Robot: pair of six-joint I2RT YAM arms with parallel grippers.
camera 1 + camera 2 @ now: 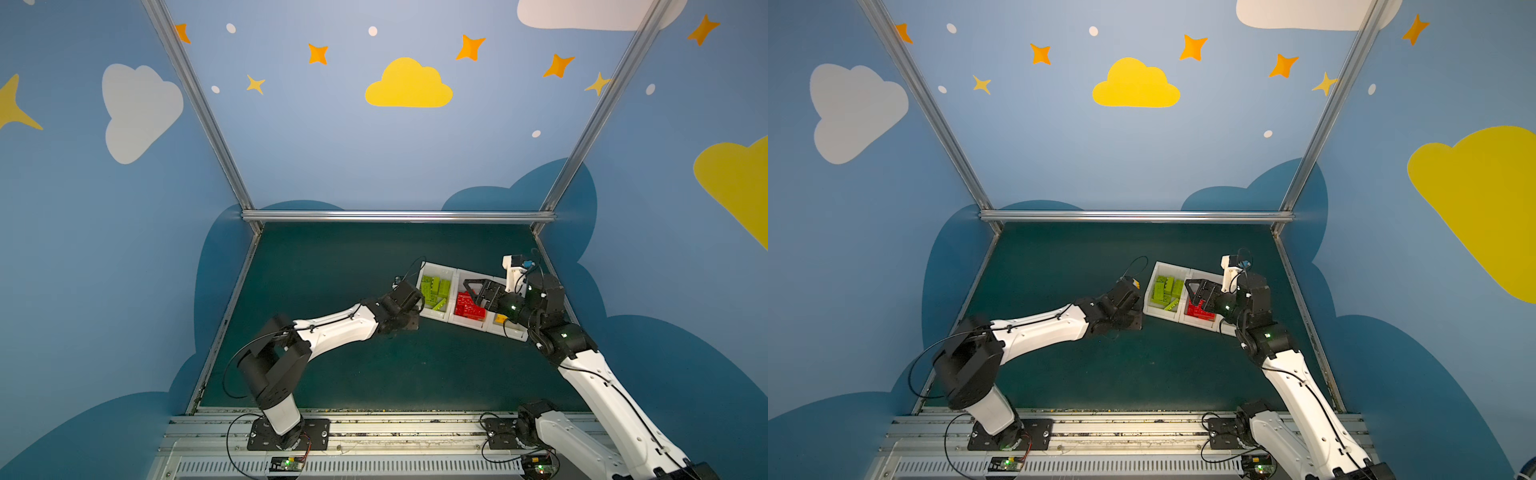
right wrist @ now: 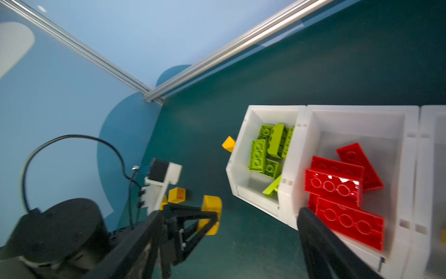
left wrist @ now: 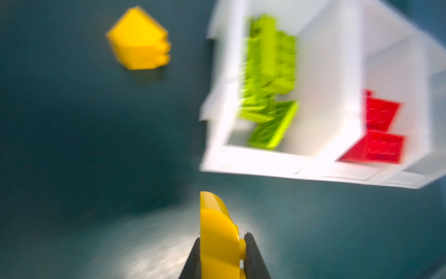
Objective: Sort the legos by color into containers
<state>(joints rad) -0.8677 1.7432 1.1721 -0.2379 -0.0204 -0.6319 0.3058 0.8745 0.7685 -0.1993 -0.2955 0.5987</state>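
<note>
Held brick: a yellow round-topped brick is pinched between the fingers of the left gripper, with its curved end sticking out past the tips.
Left fingers: closed on that brick from two opposite sides. It is clear of the mat.
Left gripper place: just off the near corner of the left-end bin, apart from its wall.
Containers: three joined white bins sit in a slanted row towards the right edge of the table.
Contents: lime green bricks lie in the left-end bin, red bricks in the middle bin, and one yellow brick in the right-end bin.
Loose bricks: a sloped yellow brick lies on the mat just beside the left-end bin's outer wall. A small yellow cube lies near the left gripper.
Room: open mat runs from the row to the table's left and near edges. The right arm crowds the right-end bin.
Right fingers: the right gripper hangs over the middle bin, fingers spread wide and gripping nothing.
</note>
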